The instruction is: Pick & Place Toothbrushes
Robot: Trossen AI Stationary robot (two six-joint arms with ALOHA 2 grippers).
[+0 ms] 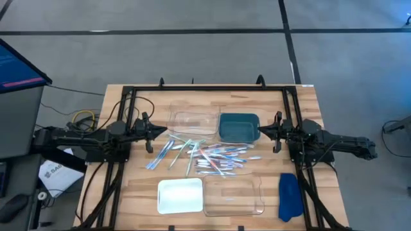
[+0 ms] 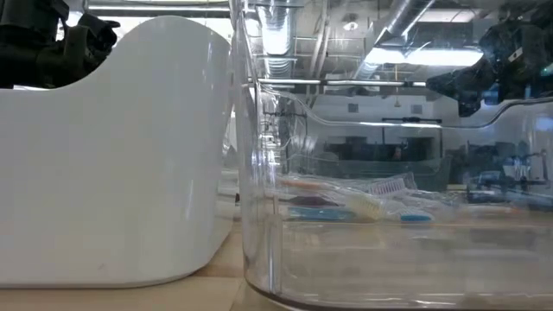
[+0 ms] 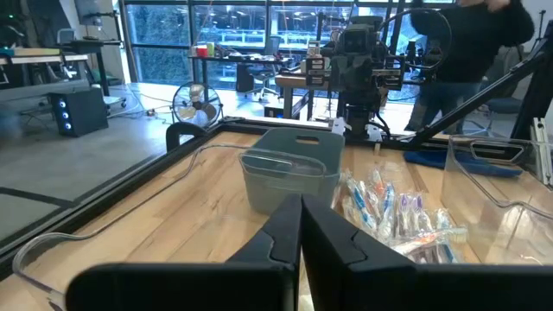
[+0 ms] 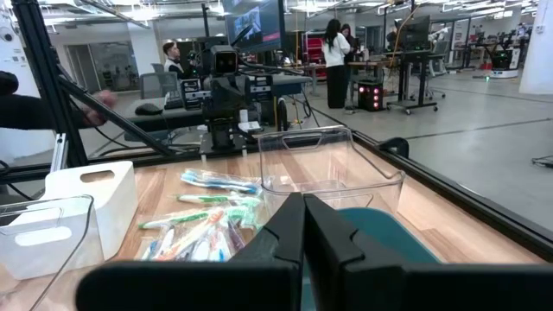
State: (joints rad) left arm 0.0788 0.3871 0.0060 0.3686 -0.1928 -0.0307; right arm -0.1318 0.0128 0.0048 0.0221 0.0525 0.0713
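From above, the toothbrushes (image 1: 202,157) lie loose in a scattered heap at the middle of the table (image 1: 302,102), ringed by four bins, likely so either arm can sort them outward: a clear tray (image 1: 192,122) and a teal bin (image 1: 239,126) toward the far edge, a white bin (image 1: 180,195) and a second clear bin (image 1: 234,194) toward the near edge. The left gripper (image 1: 159,132) sits at the left edge and the right gripper (image 1: 262,131) at the right, both with fingers pressed together and holding nothing, the heap between them. The low view shows a few brushes only through the clear bin's wall (blurred, so their colours are uncertain). Each wrist view has the heap lying ahead of its closed jaws, well apart from them, beside the bins.
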